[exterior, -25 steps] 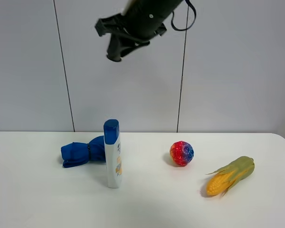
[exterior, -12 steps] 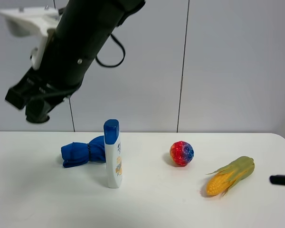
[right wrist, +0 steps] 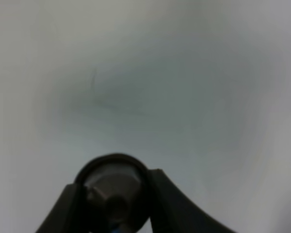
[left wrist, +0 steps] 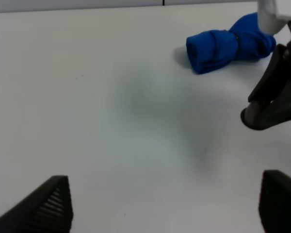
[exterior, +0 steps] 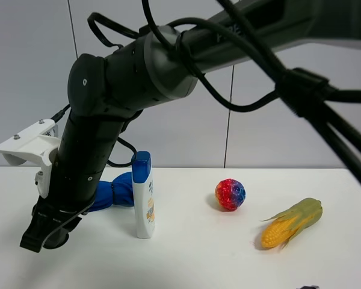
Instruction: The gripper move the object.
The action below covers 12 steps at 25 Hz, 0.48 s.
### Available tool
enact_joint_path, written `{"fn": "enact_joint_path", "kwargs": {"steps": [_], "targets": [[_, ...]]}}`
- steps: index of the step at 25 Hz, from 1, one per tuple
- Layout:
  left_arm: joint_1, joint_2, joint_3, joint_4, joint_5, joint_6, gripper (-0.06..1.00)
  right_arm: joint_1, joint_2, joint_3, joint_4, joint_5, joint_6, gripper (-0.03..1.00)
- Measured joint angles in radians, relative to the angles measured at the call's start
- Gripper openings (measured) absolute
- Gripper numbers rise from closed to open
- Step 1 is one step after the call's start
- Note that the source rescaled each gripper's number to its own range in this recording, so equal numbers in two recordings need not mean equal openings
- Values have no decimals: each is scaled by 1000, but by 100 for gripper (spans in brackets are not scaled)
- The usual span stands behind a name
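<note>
My right gripper [exterior: 45, 235] ends a thick dark arm that reaches across to the left of the exterior view, low over the white table [exterior: 192, 259], in front of the blue cloth. It is shut on the object [right wrist: 114, 189], a small dark grey-brown cup with a flared rim, held just above the table. The right gripper [left wrist: 271, 104] and the cup [left wrist: 257, 117] also show in the left wrist view. My left gripper [left wrist: 162, 206] is open and empty over bare table, its two fingertips [left wrist: 46, 206] far apart.
A rolled blue cloth [exterior: 111, 192] lies behind the right gripper, also in the left wrist view [left wrist: 228, 43]. A white bottle with a blue cap [exterior: 143, 195] stands beside it. A red-and-blue speckled ball [exterior: 230, 194] and a corn cob [exterior: 292, 223] lie to the right.
The right arm has swung from high at the top centre down and to the left, and its gripper now hangs close above the table at the front left.
</note>
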<state>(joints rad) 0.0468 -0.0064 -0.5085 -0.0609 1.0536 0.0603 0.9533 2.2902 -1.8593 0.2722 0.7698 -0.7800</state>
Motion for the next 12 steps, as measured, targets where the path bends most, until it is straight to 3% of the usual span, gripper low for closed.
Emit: {"fn": "enact_joint_path", "kwargs": {"steps": [12], "targets": [[0, 0, 0, 0, 0, 0, 100, 0, 103, 0, -4, -169, -44, 0]]}}
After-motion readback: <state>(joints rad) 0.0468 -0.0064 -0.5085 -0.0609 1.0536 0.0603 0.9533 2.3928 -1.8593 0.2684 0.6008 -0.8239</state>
